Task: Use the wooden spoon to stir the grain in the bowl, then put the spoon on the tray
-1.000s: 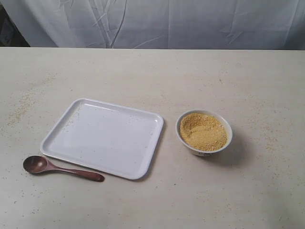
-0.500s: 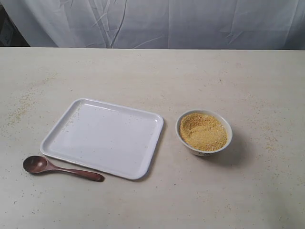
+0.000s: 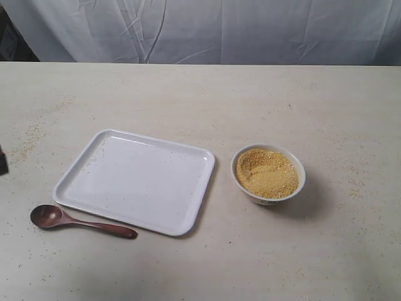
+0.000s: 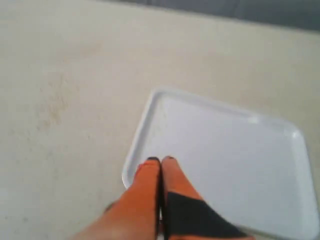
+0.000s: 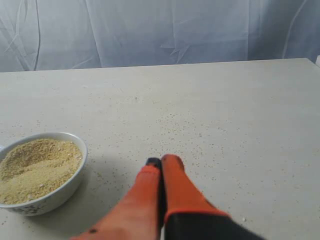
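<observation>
Spoon point(image 3: 81, 223) along tray point(image 3: 135, 179) edge, handle pointing right

I read the tray point(image 3: 138, 182) as smooth, glossy white, plastic by its sheen. The wooden spoon point(image 3: 81, 222) looks polished, dark reddish-brown. The bowl point(image 3: 303, 179) seems glazed ceramic, and the grain point(image 3: 266, 174) in it is dry, granular and matt. The desk point(image 3: 188, 100) is matt and speckled. Wrinkled pale cloth point(image 3: 219, 31) hangs behind its far edge.

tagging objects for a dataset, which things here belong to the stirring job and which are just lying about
Job: spoon, bowl, grain, tray.
Lying about: stray grains on the table, cloth behind.
</observation>
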`<state>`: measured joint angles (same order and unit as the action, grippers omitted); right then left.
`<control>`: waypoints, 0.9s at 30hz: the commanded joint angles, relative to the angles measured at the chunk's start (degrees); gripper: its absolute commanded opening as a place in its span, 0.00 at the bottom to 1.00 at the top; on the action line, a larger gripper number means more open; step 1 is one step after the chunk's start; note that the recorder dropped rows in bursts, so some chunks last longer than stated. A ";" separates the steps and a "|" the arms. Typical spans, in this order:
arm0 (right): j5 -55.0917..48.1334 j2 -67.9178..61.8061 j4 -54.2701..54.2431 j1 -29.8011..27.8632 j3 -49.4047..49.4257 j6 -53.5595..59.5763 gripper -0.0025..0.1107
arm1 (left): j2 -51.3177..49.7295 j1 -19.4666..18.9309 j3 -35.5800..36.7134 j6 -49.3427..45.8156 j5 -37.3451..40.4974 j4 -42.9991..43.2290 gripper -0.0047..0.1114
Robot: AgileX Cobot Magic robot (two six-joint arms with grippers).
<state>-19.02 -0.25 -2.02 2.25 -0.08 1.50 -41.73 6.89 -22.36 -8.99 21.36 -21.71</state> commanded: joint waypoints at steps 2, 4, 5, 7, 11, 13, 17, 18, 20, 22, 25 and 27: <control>0.34 0.25 0.04 0.24 0.08 -0.03 0.02 | -15.69 0.13 -1.68 -28.59 10.50 -23.89 0.04; 0.34 0.25 0.04 0.24 0.08 -0.03 0.02 | -19.35 0.13 -1.68 -34.63 13.49 -29.56 0.04; 0.34 0.25 0.04 0.24 0.08 -0.03 0.02 | -20.41 0.13 -1.68 -35.15 13.91 -30.34 0.04; 0.44 0.25 0.04 0.24 0.08 -0.03 0.02 | -22.25 0.13 -1.68 -34.58 14.03 -30.08 0.04; 0.44 0.25 0.04 0.24 0.08 -0.03 0.02 | -23.24 1.35 -1.68 -34.47 14.51 -30.58 0.04; 0.44 0.25 0.04 0.24 0.08 -0.03 0.02 | -23.24 3.85 -1.68 -34.47 13.53 -30.47 0.04; 0.44 0.25 0.04 0.24 0.08 -0.03 0.02 | -23.24 10.33 -2.23 -36.83 9.05 -28.04 0.04; 0.44 0.25 0.04 0.24 0.08 -0.03 0.02 | -23.24 11.82 -2.59 -37.72 8.43 -26.48 0.04; 0.44 0.25 0.04 0.24 0.08 -0.03 0.02 | -23.24 13.93 -3.50 -40.86 7.61 -24.77 0.04; 0.44 0.25 0.04 0.24 0.08 -0.03 0.02 | -23.24 15.26 -4.38 -44.83 7.41 -24.77 0.04; 0.33 0.25 0.04 0.24 0.08 -0.03 0.02 | -23.24 15.89 -5.30 -49.78 8.84 -23.45 0.05; 0.33 0.25 0.04 0.24 0.08 -0.03 0.02 | -23.24 15.89 -5.39 -49.89 7.72 -20.30 0.08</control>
<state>-19.02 -0.25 -2.02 2.25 -0.08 1.50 -64.94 22.30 -27.26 -56.93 29.66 -45.29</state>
